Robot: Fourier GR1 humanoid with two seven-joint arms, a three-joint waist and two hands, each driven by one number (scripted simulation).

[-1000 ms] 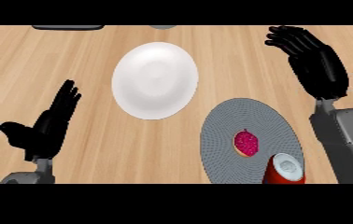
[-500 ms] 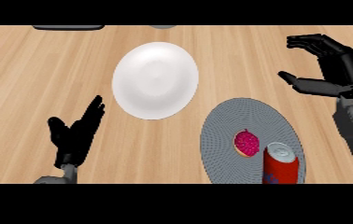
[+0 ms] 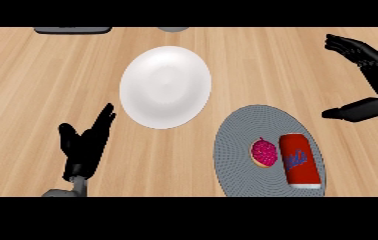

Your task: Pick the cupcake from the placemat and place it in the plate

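While the right hand (image 3: 357, 51) hangs slack-fingered, the cupcake (image 3: 263, 153) lies well apart.

The right hand (image 3: 357, 51) runs off the view's right edge: only fingers and thumb show, and the palm is cut away. Below the left hand (image 3: 83, 146) the forearm is cropped. The placemat (image 3: 235, 156) loses its near rim, and a red can (image 3: 300, 160) covers part of it. At the worktop (image 3: 59, 74) far edge, a dark slab (image 3: 72, 29) and a grey disc (image 3: 173, 29) are cropped beyond telling.
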